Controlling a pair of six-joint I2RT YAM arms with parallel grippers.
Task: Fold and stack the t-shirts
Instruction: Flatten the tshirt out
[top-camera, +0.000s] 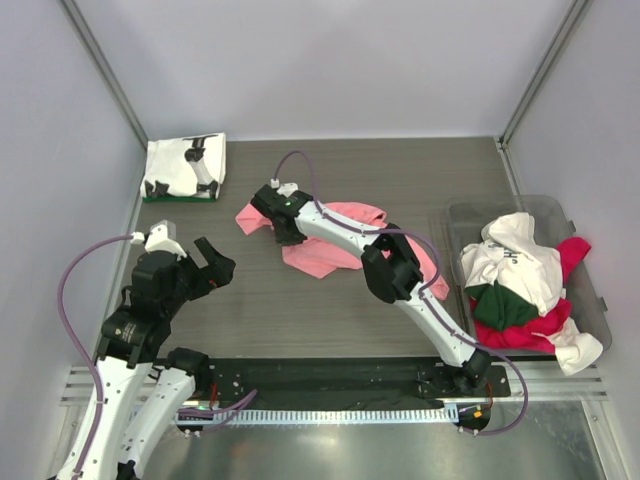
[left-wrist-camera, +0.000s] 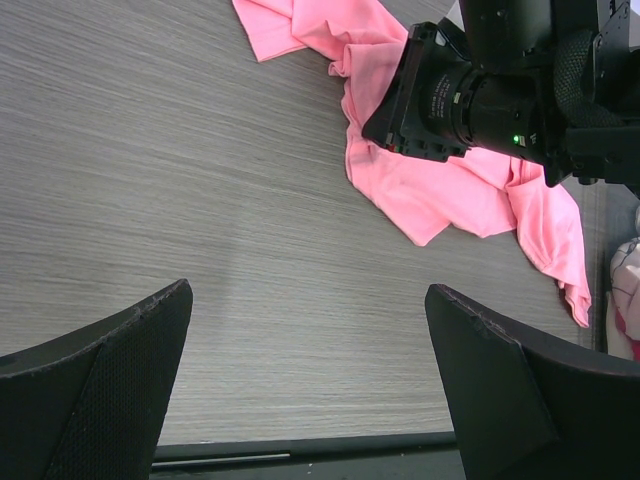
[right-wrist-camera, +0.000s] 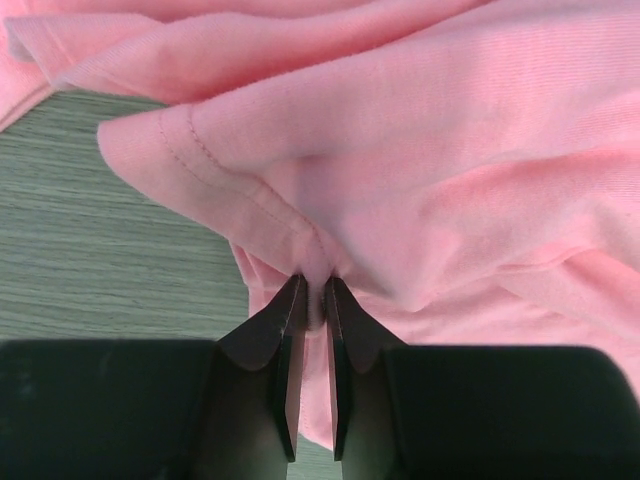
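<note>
A salmon-pink t-shirt (top-camera: 330, 250) lies crumpled on the table's middle; it also shows in the left wrist view (left-wrist-camera: 450, 190) and fills the right wrist view (right-wrist-camera: 420, 150). My right gripper (right-wrist-camera: 313, 290) is shut on a hemmed fold of the pink shirt near its left end (top-camera: 275, 222). My left gripper (left-wrist-camera: 310, 340) is open and empty above bare table, left of the shirt (top-camera: 215, 265). A folded white t-shirt with black print (top-camera: 185, 165) lies at the far left corner. A pile of white, dark green and red t-shirts (top-camera: 525, 285) sits at the right.
The pile rests in a grey plastic bin (top-camera: 590, 260) at the right edge. A dark green layer shows under the folded white shirt. White walls enclose the table. A black strip and metal rail (top-camera: 330, 385) run along the near edge by the arm bases.
</note>
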